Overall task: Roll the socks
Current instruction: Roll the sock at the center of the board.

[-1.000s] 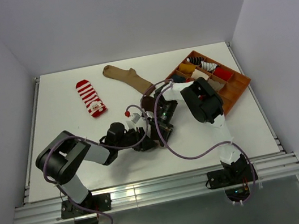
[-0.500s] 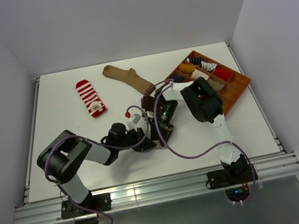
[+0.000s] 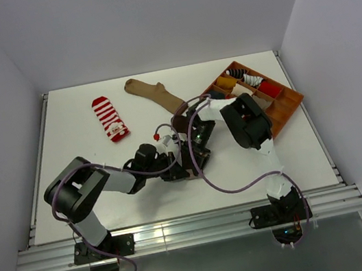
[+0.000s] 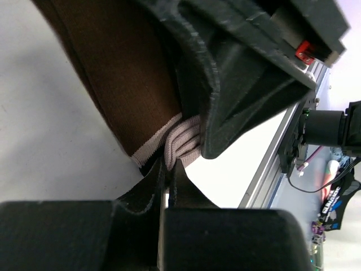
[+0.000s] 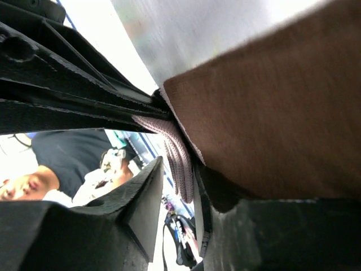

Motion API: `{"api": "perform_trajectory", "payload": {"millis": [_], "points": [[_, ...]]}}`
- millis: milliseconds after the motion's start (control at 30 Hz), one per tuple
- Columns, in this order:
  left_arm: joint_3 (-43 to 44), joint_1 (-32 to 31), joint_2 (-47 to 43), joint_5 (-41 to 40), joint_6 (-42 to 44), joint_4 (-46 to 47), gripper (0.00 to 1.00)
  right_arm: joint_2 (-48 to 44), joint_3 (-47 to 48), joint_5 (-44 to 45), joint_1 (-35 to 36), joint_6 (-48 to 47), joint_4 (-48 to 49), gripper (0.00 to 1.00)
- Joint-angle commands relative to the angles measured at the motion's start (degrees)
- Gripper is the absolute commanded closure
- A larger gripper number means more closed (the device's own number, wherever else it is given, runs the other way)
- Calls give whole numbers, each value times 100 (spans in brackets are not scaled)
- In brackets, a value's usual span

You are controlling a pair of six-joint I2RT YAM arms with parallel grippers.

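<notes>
The dark brown sock (image 4: 124, 73) with a pale striped cuff (image 4: 183, 141) lies mid-table, mostly hidden under both grippers in the top view. My left gripper (image 4: 168, 169) (image 3: 174, 166) is shut on the cuff's edge. Facing it from the other side, my right gripper (image 5: 177, 180) (image 3: 194, 153) has its jaws parted. The cuff (image 5: 179, 161) hangs between them against one finger, with a gap to the other. The brown sock body (image 5: 271, 113) fills the right part of the right wrist view. A red-and-white striped sock (image 3: 109, 118) and a tan sock (image 3: 154, 94) lie flat at the back.
An orange divided tray (image 3: 289, 109) at the back right holds several rolled socks. The right arm's purple cable (image 3: 231, 188) loops over the table in front of the grippers. The metal rail (image 3: 183, 229) runs along the near edge.
My left gripper has closed on the sock's cuff. The right gripper's jaws have parted from shut.
</notes>
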Motion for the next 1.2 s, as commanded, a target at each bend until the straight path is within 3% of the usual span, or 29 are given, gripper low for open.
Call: {"api": "perform_trajectory", "payload": {"millis": [0,333,533,667,767,900,1167], "points": [[131,-49,-98,-210,-91,-904,100,-388,-117,419,-47,161,625,63],[466,222,-212,97,-636,-2118,100,-1740,-697,1711,-223,786,1803,51],[544,539,-274,694,-1216,-2469,100,-2611,-943,2484,-364,522,2295,49],[562,548,-177,1072,-1795,-2382,100,-3646,-1540,2678,-338,163,3171,49],[396,592,-63,1248,-2331,-2111,100,-4184,-2146,2915,-110,-127,3682,47],[158,671,69,1442,-3157,-1565,100,-5176,-3356,3863,968,-707,4588,45],[132,768,218,1433,-3475,-1592,100,-6038,-4492,4093,2253,-1367,5318,43]]}}
